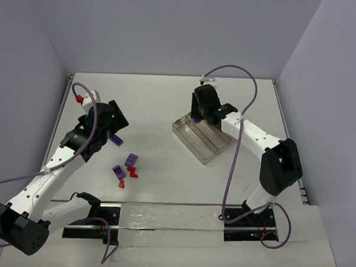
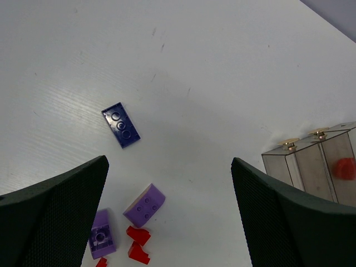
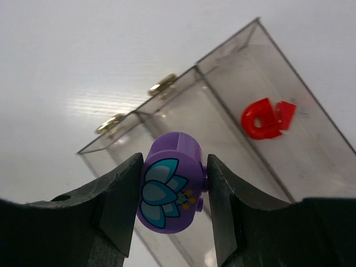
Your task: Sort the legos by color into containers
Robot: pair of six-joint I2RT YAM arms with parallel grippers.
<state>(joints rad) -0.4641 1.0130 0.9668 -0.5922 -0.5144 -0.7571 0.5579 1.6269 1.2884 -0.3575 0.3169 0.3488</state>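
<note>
Right wrist: fingers [image 3: 111,206] clamp purple lego [image 3: 169,181] above tray [image 3: 186,111] edge.

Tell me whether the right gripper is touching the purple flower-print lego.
Touching. The right wrist view shows the fingers of the right gripper pressed against both sides of the purple lego, no gap.

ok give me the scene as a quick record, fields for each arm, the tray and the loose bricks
left jaws: open, empty, above the table
right jaws: shut on a purple flower-print brick, over the clear tray
tray contents: two red pieces in an outer compartment
loose on table: dark purple plate, two light purple bricks, a few red pieces
</note>
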